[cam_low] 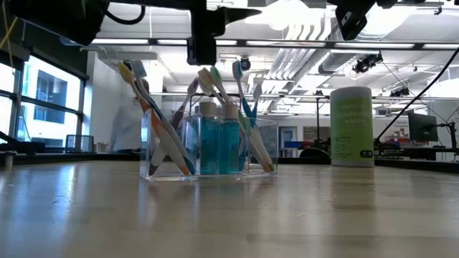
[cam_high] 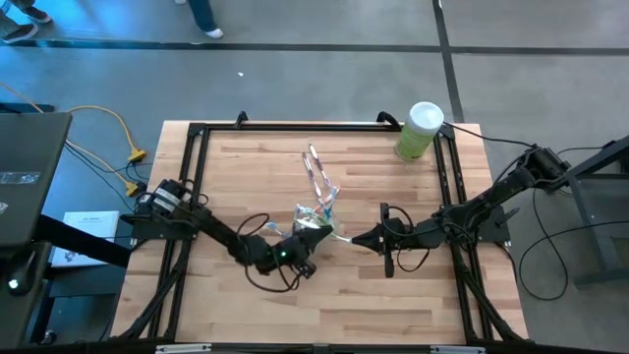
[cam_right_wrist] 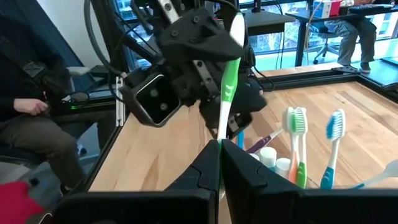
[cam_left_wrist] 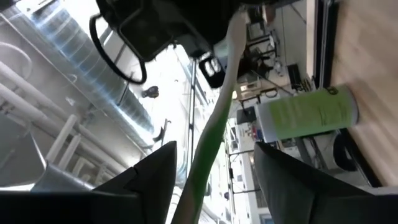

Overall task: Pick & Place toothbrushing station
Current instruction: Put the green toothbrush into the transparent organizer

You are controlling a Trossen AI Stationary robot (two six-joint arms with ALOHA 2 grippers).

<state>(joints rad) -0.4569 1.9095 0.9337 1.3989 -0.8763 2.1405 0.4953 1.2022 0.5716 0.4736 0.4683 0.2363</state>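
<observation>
A clear plastic cup (cam_high: 313, 218) stands on the wooden table and holds several multicoloured toothbrushes (cam_low: 168, 122) and teal bottles; the brushes lean on its rim. My right gripper (cam_right_wrist: 221, 146), just right of the cup (cam_high: 356, 238), is shut on a green-and-white toothbrush (cam_right_wrist: 227, 81). My left gripper (cam_high: 313, 238) is open; its two fingers stand on either side of that toothbrush's far part (cam_left_wrist: 211, 143) without plainly touching it. My right gripper pinches the green-and-white toothbrush by its white end (cam_right_wrist: 219, 134) between its two fingertips. The fingers come level from the table's right side and the brush runs on along them toward the left gripper. The brush is lifted clear of the table.
A light-green canister (cam_high: 420, 130) with a white lid stands at the table's far right corner and shows in the low view (cam_low: 351, 127). A black frame (cam_high: 197, 177) runs round the table. Loose toothbrushes (cam_high: 316, 167) lie beyond the cup. A seated person (cam_right_wrist: 31, 112) is beyond the table.
</observation>
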